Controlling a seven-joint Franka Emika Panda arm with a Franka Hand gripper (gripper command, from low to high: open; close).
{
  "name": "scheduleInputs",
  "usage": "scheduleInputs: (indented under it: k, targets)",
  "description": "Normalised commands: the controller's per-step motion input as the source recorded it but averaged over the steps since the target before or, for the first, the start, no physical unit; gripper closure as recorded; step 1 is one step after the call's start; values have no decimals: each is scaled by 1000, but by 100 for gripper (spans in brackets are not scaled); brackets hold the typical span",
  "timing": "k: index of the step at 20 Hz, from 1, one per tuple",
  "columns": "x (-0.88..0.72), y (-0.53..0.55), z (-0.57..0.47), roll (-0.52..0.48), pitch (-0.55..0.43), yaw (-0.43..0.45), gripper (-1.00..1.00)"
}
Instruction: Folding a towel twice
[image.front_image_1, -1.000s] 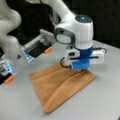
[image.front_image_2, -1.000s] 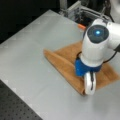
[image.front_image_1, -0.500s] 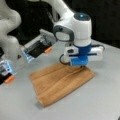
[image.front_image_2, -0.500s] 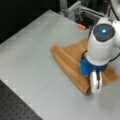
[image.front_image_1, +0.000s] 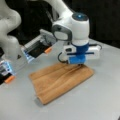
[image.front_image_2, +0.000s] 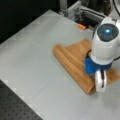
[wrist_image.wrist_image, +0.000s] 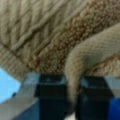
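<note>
While the towel lies once-folded on the counter, the hand grips a pinched towel edge; the second fold is judged in progress, requiring continued firm grip.

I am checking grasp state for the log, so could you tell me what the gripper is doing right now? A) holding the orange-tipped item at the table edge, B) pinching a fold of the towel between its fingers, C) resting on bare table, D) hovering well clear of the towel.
B: in the wrist view a strip of the towel runs down between the fingers of the gripper, which sits low on the towel in both front views.
</note>
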Motion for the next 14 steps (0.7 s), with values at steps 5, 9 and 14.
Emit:
scheduleInputs:
  k: [5,9,14]
  targets:
    - [-550,177,23,135,11,-121,100]
    - [-449,95,31,108,32,-120,100]
    - [-304,-5,79,54,81,-96,100]
